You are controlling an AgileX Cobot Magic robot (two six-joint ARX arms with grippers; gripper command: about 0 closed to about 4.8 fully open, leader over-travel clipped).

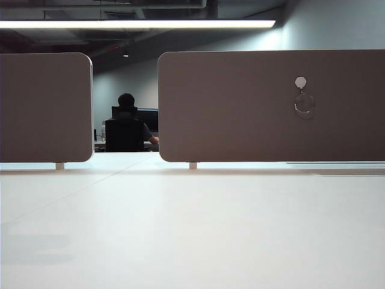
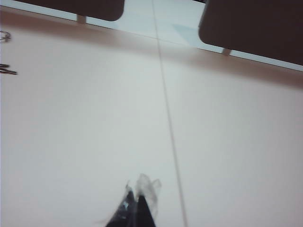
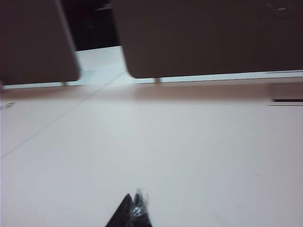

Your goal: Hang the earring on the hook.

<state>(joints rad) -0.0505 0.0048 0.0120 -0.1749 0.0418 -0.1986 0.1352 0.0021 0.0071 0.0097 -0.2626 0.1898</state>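
The hook is a small white hexagonal pad on the right grey panel. The earring, a thin silvery wire hoop, hangs just under the pad, on the panel's face. Neither arm shows in the exterior view. In the left wrist view my left gripper is shut over the bare white table, its dark tips pressed together with a thin, clear, filmy piece between them. In the right wrist view my right gripper is likewise shut but empty, low over the table and facing the panels, well short of them.
A second grey panel stands at the left, on small feet like the first. In the gap between the two panels a person sits at a desk beyond the table. Small dark metal bits lie at the edge of the left wrist view.
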